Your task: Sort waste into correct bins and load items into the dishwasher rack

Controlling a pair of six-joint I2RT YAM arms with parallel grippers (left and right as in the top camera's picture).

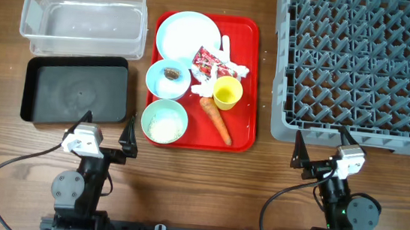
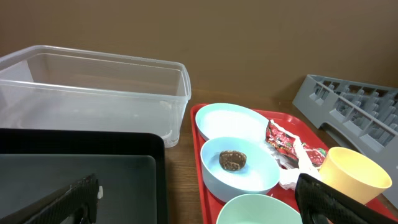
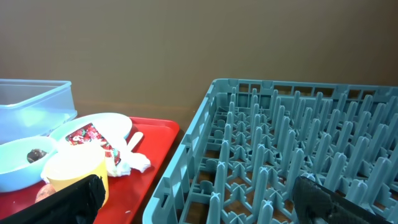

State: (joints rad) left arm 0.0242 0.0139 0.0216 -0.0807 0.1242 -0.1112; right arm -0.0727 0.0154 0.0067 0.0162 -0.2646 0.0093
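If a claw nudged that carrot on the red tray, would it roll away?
Probably in a curve: the carrot lies on its side and tapers. It looks stiff, holding a straight line. The raised rim of the red tray would likely stop it.

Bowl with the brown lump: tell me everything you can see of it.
The bowl is pale blue, round, smooth and plastic-looking. It sits upright at the left side of the red tray, between the plate farther from the robot and the rice bowl nearer it. One small brown lump lies near its centre; the rest of the inside is bare. The wrapper lies to its right. Its rim looks close against both neighbours, but contact cannot be confirmed.
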